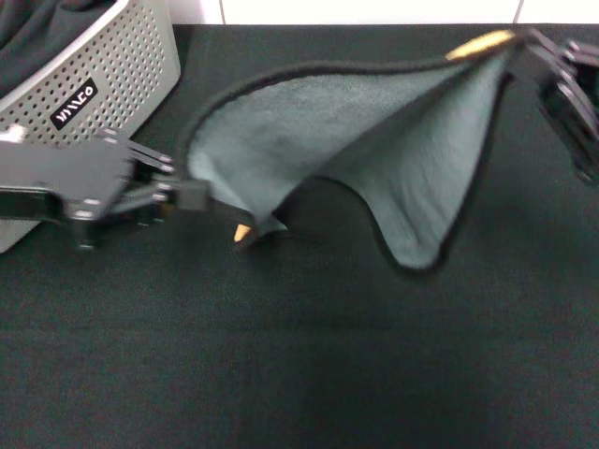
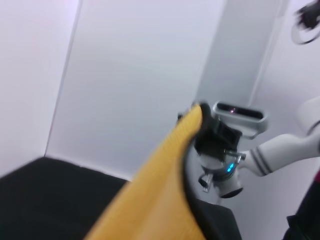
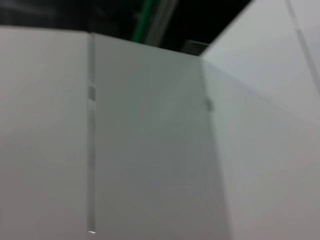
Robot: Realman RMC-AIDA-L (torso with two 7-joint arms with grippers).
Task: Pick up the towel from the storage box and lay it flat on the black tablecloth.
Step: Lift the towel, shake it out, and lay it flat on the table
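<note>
Black tablecloth (image 1: 281, 374) everywhere under me, towel (image 1: 412, 178) strung up between both my grippers.

Nearest the camera it's just bare cloth. Further out, my left gripper (image 1: 192, 196) is pinched shut on the towel's left edge, just beside the storage box (image 1: 122, 56), so the towel's well out of the box now. My right gripper (image 1: 524, 47) has the far right corner clamped, orange side peeking out; the left wrist view shows that too. Middle sags, and one lower corner looks folded under, though it's blurry so don't quote me. To lay it flat I'd pull my hands apart until the sag's gone, then lower both evenly, near edge first.
</note>
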